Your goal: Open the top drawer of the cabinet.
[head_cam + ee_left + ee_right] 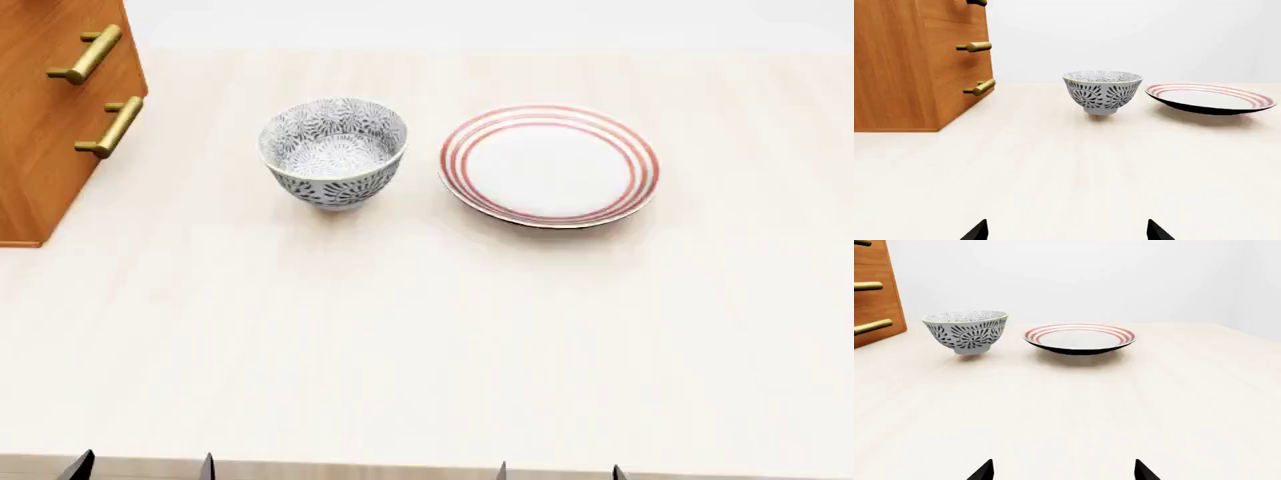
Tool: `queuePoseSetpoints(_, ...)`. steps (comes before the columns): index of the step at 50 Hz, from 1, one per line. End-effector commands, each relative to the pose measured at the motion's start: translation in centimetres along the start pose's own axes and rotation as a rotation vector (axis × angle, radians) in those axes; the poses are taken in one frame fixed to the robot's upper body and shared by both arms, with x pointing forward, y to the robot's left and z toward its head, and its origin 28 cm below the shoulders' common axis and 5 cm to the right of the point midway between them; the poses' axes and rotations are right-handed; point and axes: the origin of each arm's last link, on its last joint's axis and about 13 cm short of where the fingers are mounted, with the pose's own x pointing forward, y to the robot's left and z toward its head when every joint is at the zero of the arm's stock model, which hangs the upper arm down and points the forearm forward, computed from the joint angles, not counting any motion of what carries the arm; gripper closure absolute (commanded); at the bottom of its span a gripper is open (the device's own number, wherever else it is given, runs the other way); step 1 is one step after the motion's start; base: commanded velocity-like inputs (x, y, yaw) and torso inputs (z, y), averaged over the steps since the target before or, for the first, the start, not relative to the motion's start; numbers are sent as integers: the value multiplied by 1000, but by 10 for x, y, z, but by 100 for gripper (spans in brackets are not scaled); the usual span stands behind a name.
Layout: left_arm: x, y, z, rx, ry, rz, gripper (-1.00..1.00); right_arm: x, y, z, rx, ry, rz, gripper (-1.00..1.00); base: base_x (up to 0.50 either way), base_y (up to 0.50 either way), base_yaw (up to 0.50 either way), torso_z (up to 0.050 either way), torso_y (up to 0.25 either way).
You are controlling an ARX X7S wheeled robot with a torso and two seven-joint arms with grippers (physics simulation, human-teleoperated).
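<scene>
Over at your far left stands the cabinet (47, 120), cropped by the head view so that you see only two brass handles (88, 54) there. Your left wrist view shows three handles (975, 46) stacked on its front, the uppermost (977, 2) cut off at the frame edge, so you cannot tell whether that one belongs to the top drawer. Each bar lies level, its long axis running across the drawer front, and the fronts face toward the patterned bowl (334, 150). Every drawer in view sits flush and closed. Just beside the bowl, apart from it, rests the red-striped plate (549, 165) on the pale table (427, 350). Your left gripper (1067, 231) and right gripper (1064, 470) both show only dark fingertips spread wide apart, holding nothing, low over the near table edge, well away from the cabinet
</scene>
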Motion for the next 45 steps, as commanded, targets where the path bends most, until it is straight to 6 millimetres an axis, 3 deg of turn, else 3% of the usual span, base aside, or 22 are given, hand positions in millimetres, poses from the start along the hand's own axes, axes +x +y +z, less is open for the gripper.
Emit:
queuePoseSetpoints(1,1,0,0,8,5,5,-100,0,1,-1,1,4,1,-100,0,0,0,0,0)
queuePoseSetpoints(45,2,-2,-1,12,22,-8,-100,2,0,-1,9,16,-7,-100,0,0,0,0,0)
